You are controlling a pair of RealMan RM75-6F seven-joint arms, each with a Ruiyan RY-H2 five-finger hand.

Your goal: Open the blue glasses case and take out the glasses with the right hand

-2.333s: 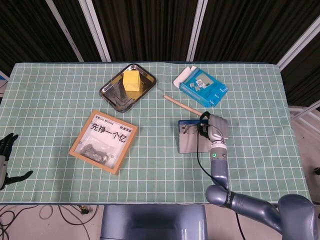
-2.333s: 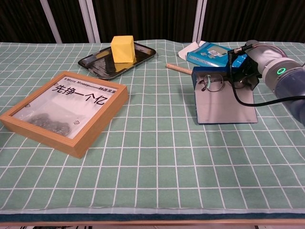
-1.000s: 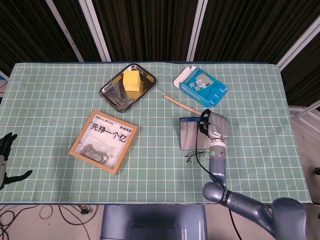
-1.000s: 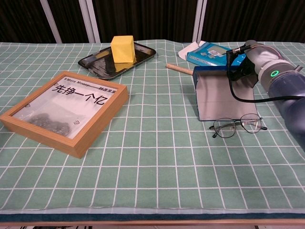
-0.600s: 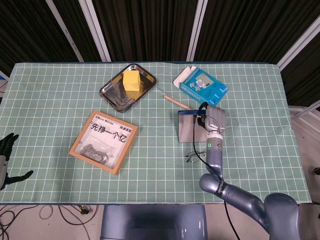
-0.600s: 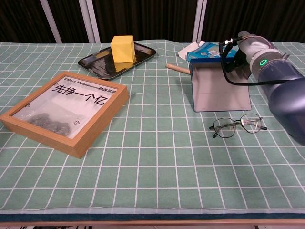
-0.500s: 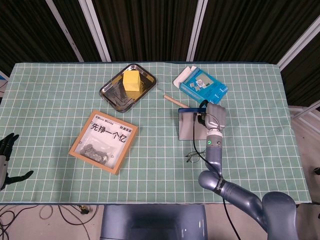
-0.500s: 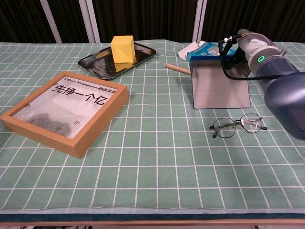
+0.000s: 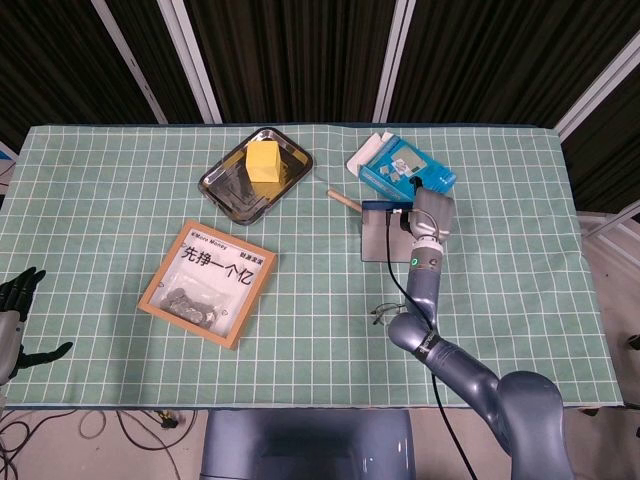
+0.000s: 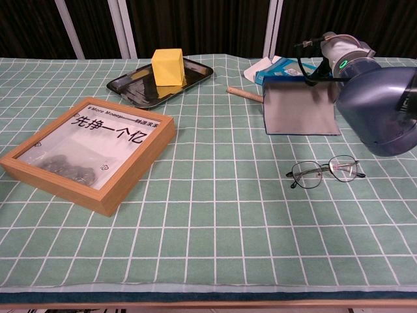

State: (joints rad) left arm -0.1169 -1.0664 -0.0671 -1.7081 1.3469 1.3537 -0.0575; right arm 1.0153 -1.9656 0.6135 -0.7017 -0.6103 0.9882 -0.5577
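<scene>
The blue glasses case (image 9: 383, 233) (image 10: 300, 108) lies open right of centre, grey lining up, a blue rim along its far edge. My right hand (image 9: 431, 214) is at its far right corner and appears to grip it there; its fingers are hidden. The wire-framed glasses (image 10: 324, 171) lie on the cloth in front of the case, apart from it and from the hand. In the head view the glasses (image 9: 381, 311) are partly covered by my right forearm (image 9: 422, 290). My left hand (image 9: 16, 322) hangs at the lower left edge, off the table, fingers spread and holding nothing.
At the back stand a black tray (image 9: 226, 184) carrying a yellow block (image 9: 264, 160) and a blue box (image 9: 404, 172). A wooden stick (image 10: 244, 94) lies just left of the case. A wooden picture frame (image 9: 207, 282) sits front left. My right elbow (image 10: 381, 111) looms at the right.
The glasses went from inside the case to the cloth in front of it. Since then my right hand has drawn back toward the blue box, and the case has moved back with it.
</scene>
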